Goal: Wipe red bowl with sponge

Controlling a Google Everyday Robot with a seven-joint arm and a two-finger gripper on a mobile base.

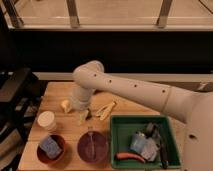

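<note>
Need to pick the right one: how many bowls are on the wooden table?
2: the round orange-red bowl at the front-left corner, holding the blue-grey sponge, and the round purple-maroon bowl beside it. The gripper hangs behind them.

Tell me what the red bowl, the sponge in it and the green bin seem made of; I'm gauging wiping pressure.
Red bowl: plastic or ceramic, hard to tell; plain, dull terracotta surface. Sponge: probably foam; matte blue-grey block with soft edges. Green bin: likely moulded plastic; even colour, thin straight walls. The gripper hangs over the table, apart from the bowl.
</note>
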